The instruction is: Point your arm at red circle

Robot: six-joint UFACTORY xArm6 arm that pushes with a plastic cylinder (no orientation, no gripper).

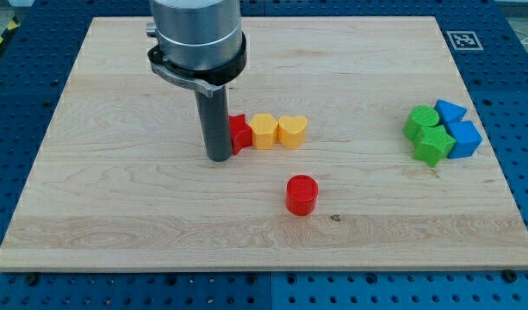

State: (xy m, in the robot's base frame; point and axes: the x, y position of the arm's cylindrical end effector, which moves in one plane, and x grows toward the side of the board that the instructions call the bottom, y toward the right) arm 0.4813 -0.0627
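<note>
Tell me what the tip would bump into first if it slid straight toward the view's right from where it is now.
My tip would meet the red block first; it already sits right beside it, seemingly touching.

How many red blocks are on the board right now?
2: the red circle alone at lower centre, and a red block beside my tip, partly hidden, next to the yellow blocks.

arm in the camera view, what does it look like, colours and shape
The arm enters from the view's top as a wide silver-grey metal cylinder with a dark ring clamp around its lower edge. Below it hangs a straight dark grey rod, round and plain, ending in my tip. No cables or markings show.
</note>
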